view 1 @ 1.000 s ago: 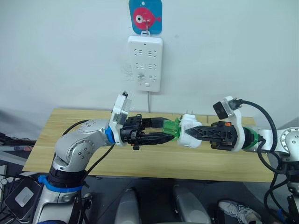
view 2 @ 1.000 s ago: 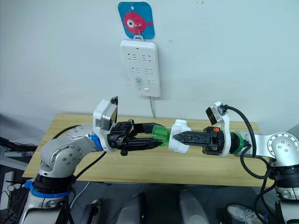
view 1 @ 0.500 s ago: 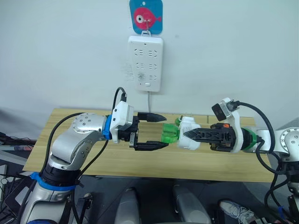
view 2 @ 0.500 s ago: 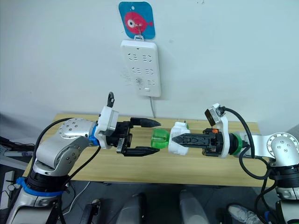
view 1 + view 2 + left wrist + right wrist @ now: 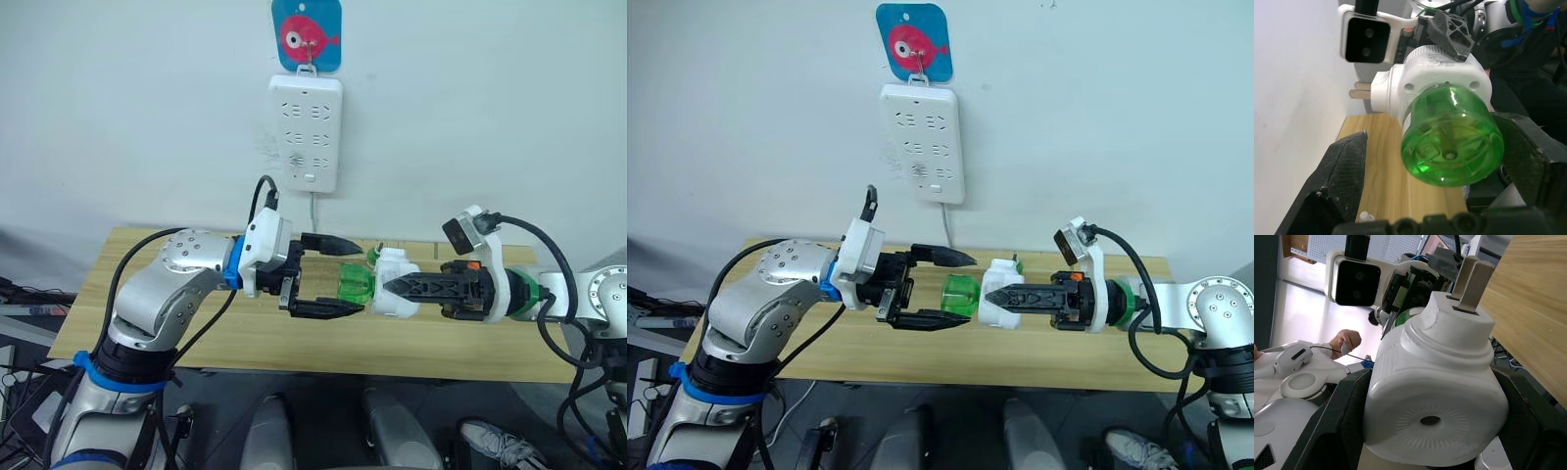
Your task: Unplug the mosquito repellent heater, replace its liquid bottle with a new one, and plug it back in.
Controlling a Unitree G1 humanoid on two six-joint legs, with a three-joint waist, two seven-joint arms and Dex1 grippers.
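Above the table's (image 5: pixel 147 323) front part, the right gripper (image 5: pixel 390 286) clamps the heater (image 5: pixel 397 295). Its green bottle (image 5: pixel 355 286) sits between the spread-apart left gripper (image 5: pixel 355 277) fingers; light, smooth, probably slippery—grasp its round sides.

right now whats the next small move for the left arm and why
Probably close the left tool on the green bottle. Its fingers are spread on either side of the bottle without touching it, while the right tool grips the white heater that the bottle is seated in, so a grip looks needed before any turning.
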